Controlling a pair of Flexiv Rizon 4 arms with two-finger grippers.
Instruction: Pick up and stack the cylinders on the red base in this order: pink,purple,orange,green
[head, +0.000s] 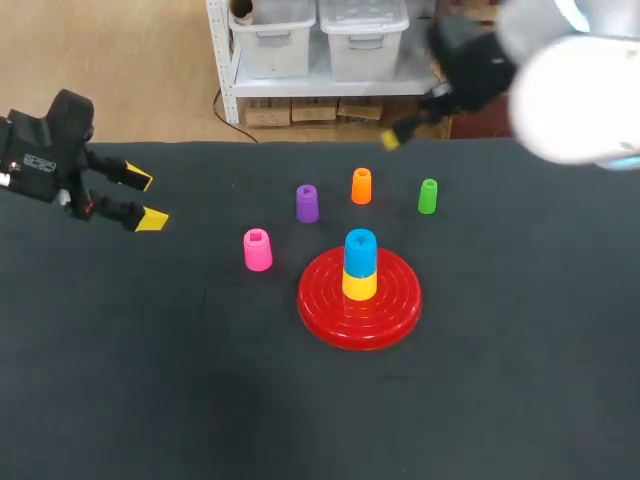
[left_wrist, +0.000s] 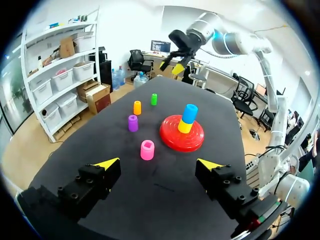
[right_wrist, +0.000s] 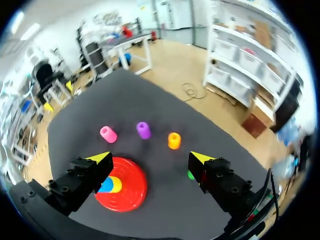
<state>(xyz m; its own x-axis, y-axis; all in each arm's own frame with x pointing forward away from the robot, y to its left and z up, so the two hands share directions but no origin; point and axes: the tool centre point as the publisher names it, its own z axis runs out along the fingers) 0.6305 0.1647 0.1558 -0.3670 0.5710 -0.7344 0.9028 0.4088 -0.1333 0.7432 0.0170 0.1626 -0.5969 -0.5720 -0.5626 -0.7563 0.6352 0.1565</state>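
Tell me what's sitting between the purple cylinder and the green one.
The orange cylinder stands between the purple cylinder and the green cylinder, slightly nearer the far edge and touching neither. The head view shows it.

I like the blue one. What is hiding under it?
A yellow cylinder sits under the blue cylinder, standing on the red base. The base's middle beneath them is covered.

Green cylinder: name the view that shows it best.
Head view: the green cylinder stands whole, unobstructed. Left wrist view shows it far off; in the right wrist view a finger of the right tool hides most of it.
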